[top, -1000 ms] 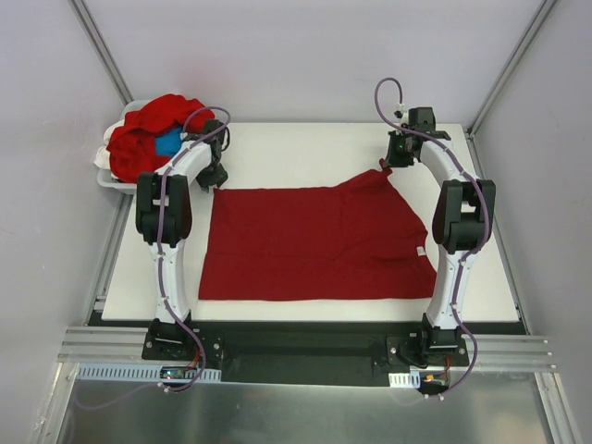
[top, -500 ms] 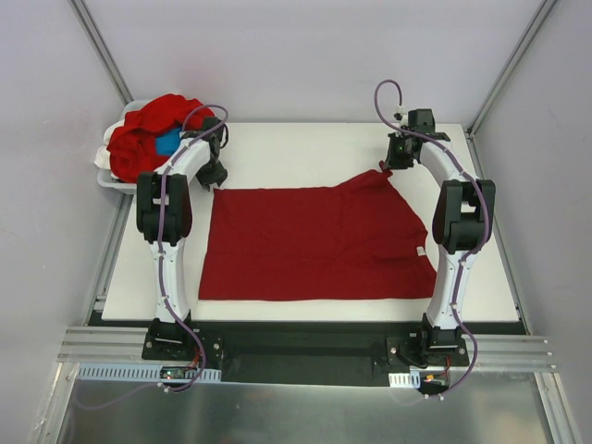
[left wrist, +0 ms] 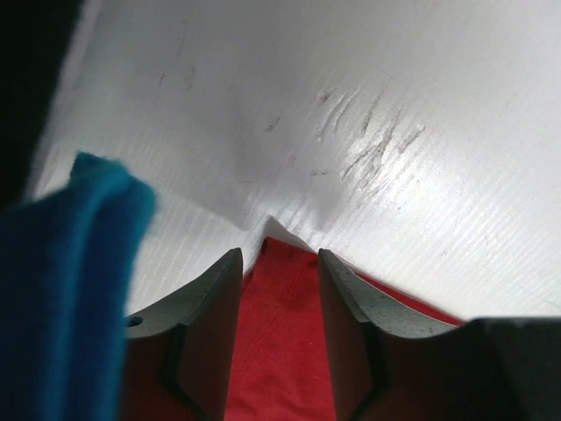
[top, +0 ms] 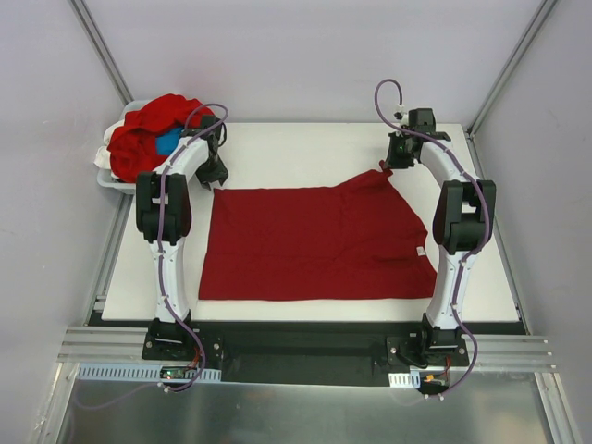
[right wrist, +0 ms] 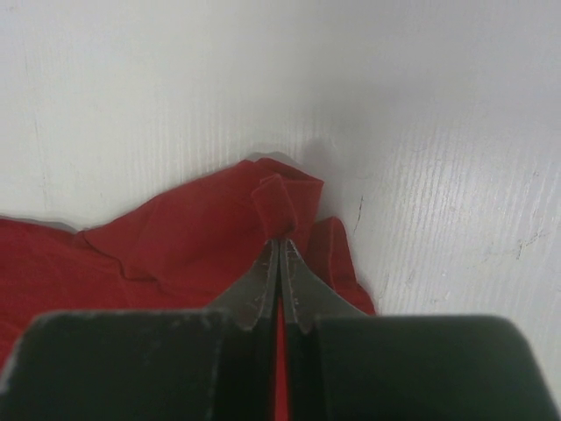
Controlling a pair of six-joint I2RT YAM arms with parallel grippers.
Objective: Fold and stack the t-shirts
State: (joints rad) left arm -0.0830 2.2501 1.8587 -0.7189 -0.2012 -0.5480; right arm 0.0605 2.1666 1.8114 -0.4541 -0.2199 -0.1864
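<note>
A deep-red t-shirt (top: 314,245) lies spread flat on the white table (top: 296,148). My left gripper (top: 214,175) is at its far left corner. In the left wrist view the gripper (left wrist: 279,263) is open, with the corner of the shirt (left wrist: 285,351) lying between the two fingers. My right gripper (top: 388,164) is at the far right corner, which is bunched and lifted. In the right wrist view the gripper (right wrist: 280,244) is shut on a fold of the shirt (right wrist: 175,237). More red t-shirts (top: 153,125) and a bright blue one (top: 168,142) are piled at the far left.
The pile sits in a white bin (top: 109,176) off the table's far left corner. Blue cloth (left wrist: 79,289) fills the left edge of the left wrist view. A small white label (top: 421,250) shows at the shirt's right edge. Grey walls enclose the table.
My left gripper has shifted very slightly at the far left corner. The right gripper and the shirt have not moved.
</note>
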